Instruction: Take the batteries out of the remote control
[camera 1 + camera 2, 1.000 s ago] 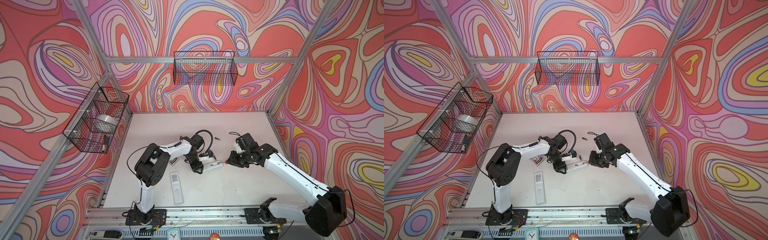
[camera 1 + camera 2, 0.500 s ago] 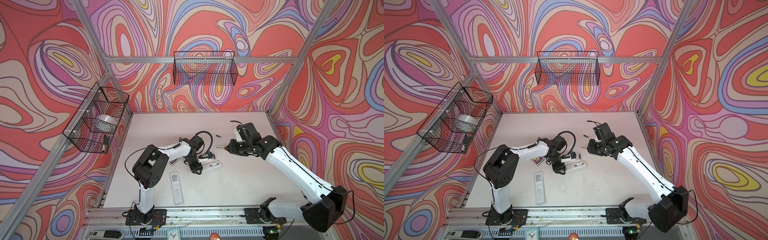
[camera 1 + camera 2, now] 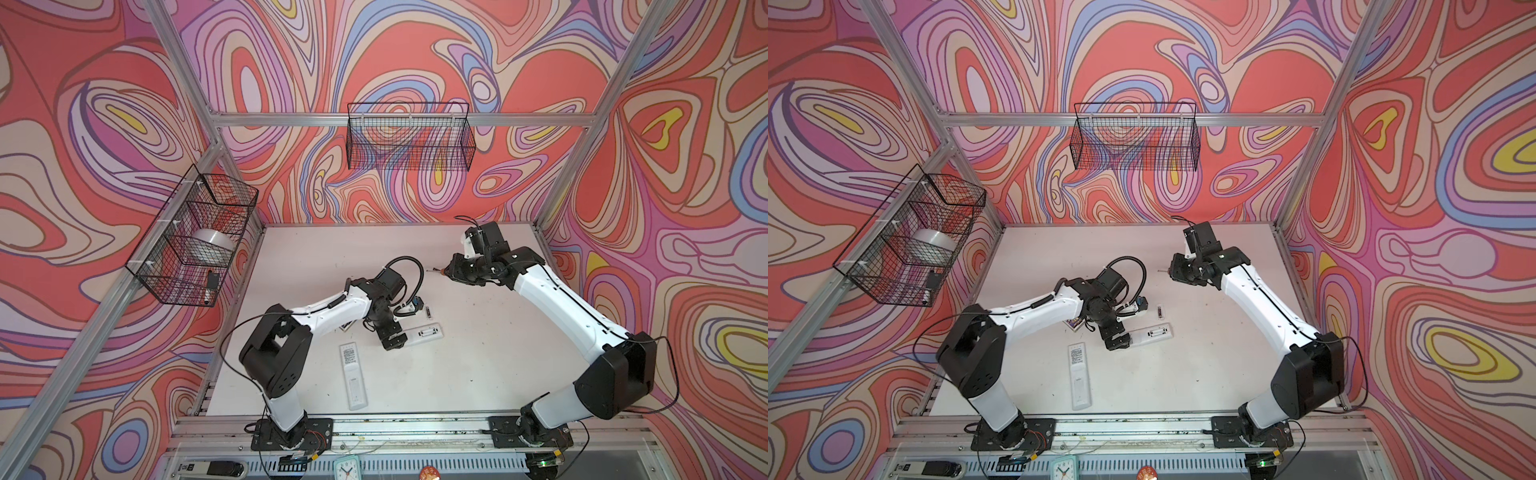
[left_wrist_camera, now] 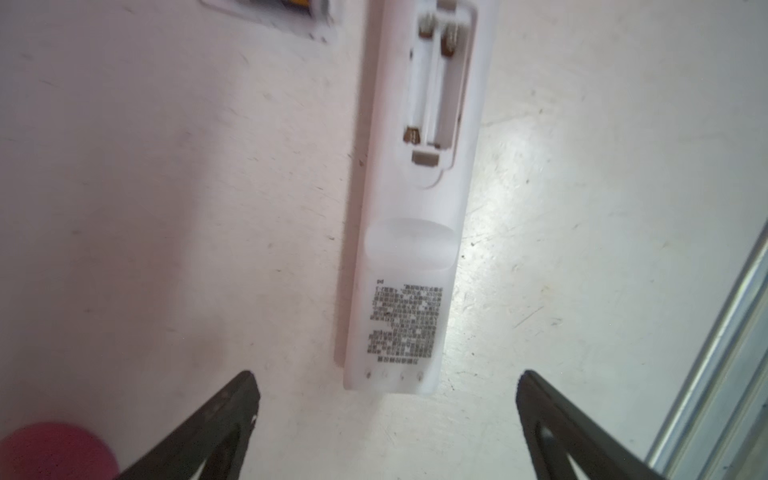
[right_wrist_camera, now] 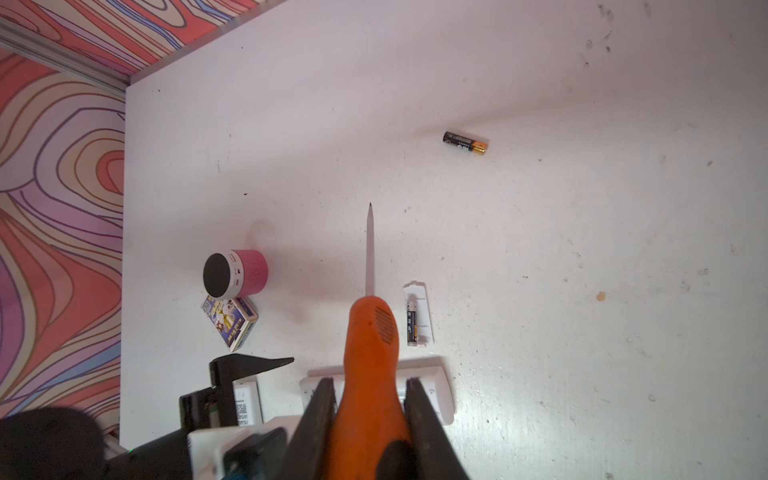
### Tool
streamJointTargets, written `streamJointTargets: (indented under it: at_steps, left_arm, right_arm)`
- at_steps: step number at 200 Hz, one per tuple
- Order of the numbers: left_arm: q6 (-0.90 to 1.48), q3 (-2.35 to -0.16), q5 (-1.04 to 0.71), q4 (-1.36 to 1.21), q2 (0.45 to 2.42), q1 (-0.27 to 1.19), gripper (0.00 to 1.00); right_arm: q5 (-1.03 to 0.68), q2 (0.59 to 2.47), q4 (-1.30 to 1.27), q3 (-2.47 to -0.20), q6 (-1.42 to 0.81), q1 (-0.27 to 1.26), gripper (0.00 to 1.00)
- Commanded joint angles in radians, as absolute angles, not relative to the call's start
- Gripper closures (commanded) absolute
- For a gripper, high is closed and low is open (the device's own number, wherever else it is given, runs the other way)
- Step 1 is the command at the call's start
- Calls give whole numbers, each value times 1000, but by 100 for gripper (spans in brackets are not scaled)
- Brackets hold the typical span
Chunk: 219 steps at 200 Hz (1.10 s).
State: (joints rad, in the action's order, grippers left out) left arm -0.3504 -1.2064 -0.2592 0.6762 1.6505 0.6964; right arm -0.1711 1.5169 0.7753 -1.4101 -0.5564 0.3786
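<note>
Right wrist view: loose battery [image 5: 465,143] is seen lying on the table [image 5: 582,249], well apart from second battery [image 5: 411,322], laid on white cover [image 5: 424,316]. Uncovered-compartment remote [image 4: 407,257] is seen just ahead of wide-spread left gripper [image 4: 386,376], untouched. Orange screwdriver [image 5: 372,332] is clamped by right gripper [image 5: 370,384].

mid-worktop [image 3: 478,374] an opened remote [image 3: 424,332] lies crosswise; a second remote [image 3: 353,376] lies lengthwise before it, to the left. just behind the opened one sits a battery cover [image 5: 424,320], a battery [image 5: 411,321] lying along it. another battery [image 5: 464,142] rests farther back, well apart. a small box [image 5: 230,322] and a speaker [image 5: 235,273] sit together left of the cover. the right pincer [image 5: 369,380] holds a screwdriver [image 5: 370,324] above the worktop's back half.
</note>
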Motion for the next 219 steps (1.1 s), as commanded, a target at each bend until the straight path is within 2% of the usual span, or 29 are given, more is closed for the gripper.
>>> streamJointTargets:
  at_steps: [1,10,29,48,57,70,88,101,146,191,202,219]
  left_arm:
    - [40,-1228,-217,594,1491,672,0]
    - [213,-1224,-240,537,1442,646,0]
    - [602,-1151,-416,296,1368,571,0]
    - [1041,-1039,-501,-94,1348,510,0]
    - [1234,-984,-511,-290,1368,495,1]
    - [1470,-921,-483,-549,1420,494,7]
    - [1690,-889,-430,-760,1507,505,16]
    - [1758,-903,-406,-827,1558,515,19]
    - [1775,-1014,-364,-884,1672,521,20]
    - [1819,-1015,-331,-962,1723,537,28]
    - [1816,-1025,-334,-951,1728,537,33]
    - [1819,-1047,-340,-958,1749,537,47]
  right_arm:
    - [-258,1504,651,-1399,-578,350,100]
    - [-292,1498,609,-1381,-587,348,100]
    - [-363,1483,492,-1342,-621,348,100]
    - [-395,1466,400,-1319,-659,348,100]
    - [-407,1457,365,-1310,-676,347,100]
    - [-421,1444,329,-1303,-695,348,100]
    - [-443,1425,264,-1285,-735,350,100]
    - [-456,1418,229,-1274,-762,355,100]
    - [-488,1416,216,-1283,-794,400,100]
    - [-483,1384,212,-1238,-805,405,100]
    - [-492,1376,197,-1221,-814,410,100]
    - [-490,1361,202,-1204,-815,413,100]
